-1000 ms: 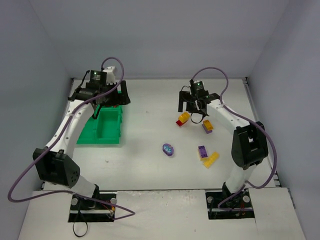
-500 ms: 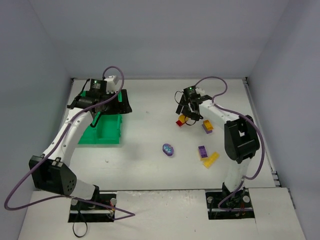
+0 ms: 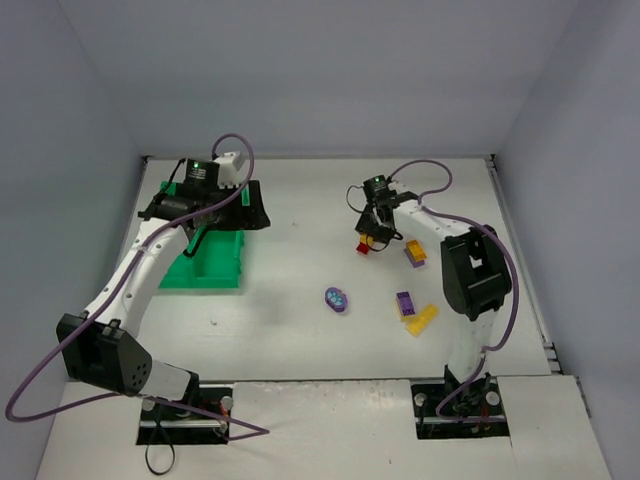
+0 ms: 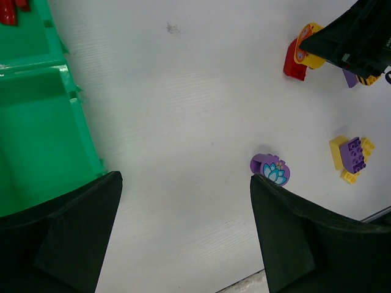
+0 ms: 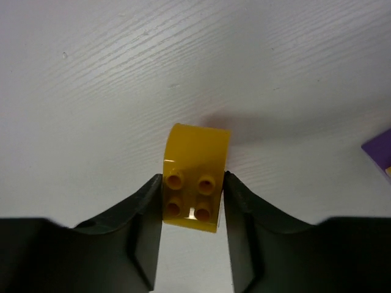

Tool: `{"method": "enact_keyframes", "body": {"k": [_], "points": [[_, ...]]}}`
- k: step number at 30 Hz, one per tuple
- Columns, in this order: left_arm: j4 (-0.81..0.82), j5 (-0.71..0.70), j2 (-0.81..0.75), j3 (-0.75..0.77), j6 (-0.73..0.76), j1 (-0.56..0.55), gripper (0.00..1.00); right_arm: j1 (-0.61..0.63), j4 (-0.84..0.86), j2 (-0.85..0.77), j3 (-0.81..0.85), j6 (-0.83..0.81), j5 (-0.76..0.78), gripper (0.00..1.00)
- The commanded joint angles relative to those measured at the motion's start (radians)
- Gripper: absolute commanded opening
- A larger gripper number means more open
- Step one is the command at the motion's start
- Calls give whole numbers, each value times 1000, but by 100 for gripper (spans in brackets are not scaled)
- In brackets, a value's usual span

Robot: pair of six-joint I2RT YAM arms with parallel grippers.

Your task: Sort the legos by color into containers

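The right pincer point(image 5: 192, 196) has dropped from a wide-open hover onto the pile in the upper middle of the overhead view. It has closed in until its two jaws press the flanks of the yellow brick point(image 5: 197, 152). The wrist camera shows both jaws touching the brick, which sits on the worktop point(image 5: 91, 73), not yet lifted. So the grasp looks made, and the step in hand is probably the lift.

In the left wrist view that brick lies against a red piece point(image 4: 292, 63) at upper right (whether the two are clipped together I cannot tell). If they are, both colours may come up at once.

The left arm has swung a little to the right over the tray. Its left pincer point(image 4: 183, 178) is as wide apart as before, holding nothing and hanging above bare worktop just right of the tray's edge.

The green tray point(image 4: 73, 97) sits at the left of the overhead frame, well apart from the grasped brick, so a long carry or a hand-off seems likely. The arm hides much of the tray. One compartment at the top left corner of the left wrist view holds a red lego point(image 4: 7, 11), and the compartment below it shows only green floor.

Out on the worktop wait the purple oval piece point(image 3: 337, 299), a purple-on-yellow pair point(image 3: 412, 312) and another purple-and-yellow pair point(image 3: 414, 252) near the right pincer.
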Motion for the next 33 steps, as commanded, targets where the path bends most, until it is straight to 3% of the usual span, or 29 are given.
{"method": "enact_keyframes", "body": {"k": [1,3,4,8,10,14,19,22,26,33], "points": [[46,17,-31,5,-3,-6,79,6,6,-4,41,21,33,28],[48,15,-31,2,-3,-6,79,6,13,-16,44,10,36,13],[47,15,-29,2,-3,-8,79,6,19,-24,44,3,38,0],[62,43,-28,-3,-3,-17,79,9,142,-137,-22,-94,-46,0],[103,119,-26,-15,-9,-20,79,7,301,-202,-119,-132,-109,0],[209,288,-17,-59,-53,-25,79,-8,518,-373,-264,-229,-325,0],[247,360,11,-44,-63,-71,79,-34,683,-478,-375,-335,-597,0],[304,455,11,-38,-72,-92,79,-77,805,-535,-451,-292,-765,0],[365,547,3,-29,-75,-103,79,-149,1112,-568,-536,-140,-1008,0],[439,641,8,-9,-81,-137,79,-158,1289,-581,-542,-43,-1214,0]]}}
